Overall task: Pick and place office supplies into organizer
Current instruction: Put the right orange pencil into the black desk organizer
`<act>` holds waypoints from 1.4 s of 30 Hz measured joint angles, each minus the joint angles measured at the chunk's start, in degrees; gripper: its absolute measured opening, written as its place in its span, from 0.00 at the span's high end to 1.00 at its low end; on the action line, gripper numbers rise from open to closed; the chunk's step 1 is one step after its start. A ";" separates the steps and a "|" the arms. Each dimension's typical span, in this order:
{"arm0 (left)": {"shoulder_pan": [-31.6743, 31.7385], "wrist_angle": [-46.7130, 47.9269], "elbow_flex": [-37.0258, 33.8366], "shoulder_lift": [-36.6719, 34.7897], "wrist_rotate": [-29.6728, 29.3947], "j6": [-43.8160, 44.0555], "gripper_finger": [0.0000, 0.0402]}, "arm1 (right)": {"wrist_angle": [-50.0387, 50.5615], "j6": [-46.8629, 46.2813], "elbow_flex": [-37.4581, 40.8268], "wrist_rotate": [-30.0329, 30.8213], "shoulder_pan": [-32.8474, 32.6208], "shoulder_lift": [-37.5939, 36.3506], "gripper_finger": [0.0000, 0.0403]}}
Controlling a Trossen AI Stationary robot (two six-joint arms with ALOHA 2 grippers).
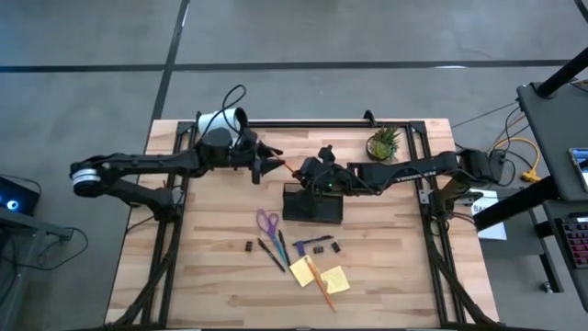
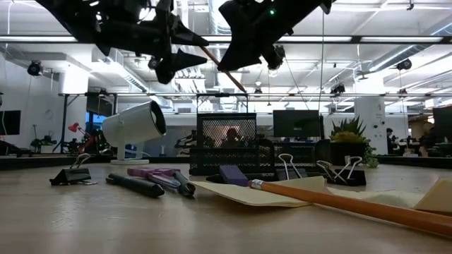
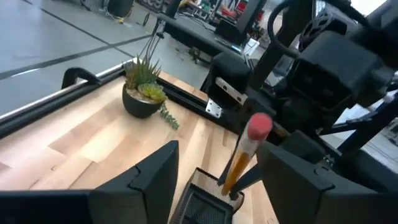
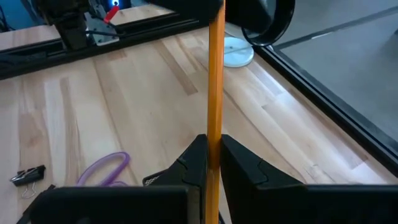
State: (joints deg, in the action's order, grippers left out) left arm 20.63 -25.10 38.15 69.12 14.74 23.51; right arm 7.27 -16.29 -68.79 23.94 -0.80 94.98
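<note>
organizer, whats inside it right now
Nothing clearly inside yet. The right gripper holds an orange pencil above the organizer. From above, the gripper covers part of the interior; the mesh wall hides the bottom.

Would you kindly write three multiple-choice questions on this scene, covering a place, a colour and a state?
1. Where does the potted plant stand?
A. at the table's far edge, near the right arm
B. inside the organizer
C. on a sticky pad

2. What colour are the scissors' handles?
A. green
B. purple
C. white

3. What is the right gripper doing?
A. hanging open
B. clamping scissors
C. clamping an orange pencil

Answers: 1 A, the high view shows the plant at the far edge by the right arm. 2 B, the handles look purple from above. 3 C, the right wrist view shows both fingers shut on the pencil above the organizer.
</note>
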 joint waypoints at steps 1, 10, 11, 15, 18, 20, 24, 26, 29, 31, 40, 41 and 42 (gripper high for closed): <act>-0.09 0.05 0.00 0.26 0.02 0.01 0.55 | 0.00 0.00 0.00 0.00 0.00 0.00 0.93; -0.09 -0.11 0.17 -0.25 0.59 -2.59 0.94 | 0.01 0.12 0.19 0.44 0.15 0.00 0.93; -0.12 -0.07 0.18 -0.42 0.86 -2.79 0.96 | -0.11 0.31 0.20 0.82 0.15 0.01 0.93; -0.12 0.10 0.28 -0.53 0.68 -3.68 0.97 | 0.36 -0.13 0.20 1.77 0.11 0.02 0.90; -0.07 0.81 0.17 -0.55 0.03 -5.23 0.98 | 3.88 -2.22 0.19 1.77 0.11 0.00 0.86; -0.07 2.04 0.25 -0.58 0.00 -6.86 0.98 | 8.65 -4.43 0.00 1.73 0.02 0.00 0.82; -0.05 4.10 0.24 -1.56 0.97 -9.83 0.98 | 18.40 -7.50 -0.11 1.70 -1.13 -0.04 0.74; -0.07 5.87 0.24 -1.96 2.42 -10.84 0.98 | 22.67 -7.51 -0.08 1.73 -2.40 -0.36 0.69; -0.45 9.31 0.08 -1.81 3.49 -11.36 0.98 | 25.75 -7.38 0.04 3.38 -4.84 -1.52 0.64; -1.14 10.11 0.11 -1.58 3.37 -13.48 0.98 | 28.42 -8.84 0.15 5.35 -6.11 -2.44 0.62; -3.05 10.71 0.26 -1.57 -3.39 -21.10 0.98 | 32.86 -21.50 2.25 7.67 -8.38 -4.96 0.61; -3.09 10.49 0.26 -1.36 -3.94 -21.91 0.98 | 32.87 -22.23 2.25 7.67 -8.62 -4.96 0.61; -3.09 10.17 0.26 -0.98 -4.22 -22.58 0.98 | 32.92 -22.87 2.18 7.68 -8.81 -4.96 0.62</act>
State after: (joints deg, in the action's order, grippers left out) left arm 17.54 -14.93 38.41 68.14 10.52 0.93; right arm 40.19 -39.17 -66.61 31.63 -9.61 90.02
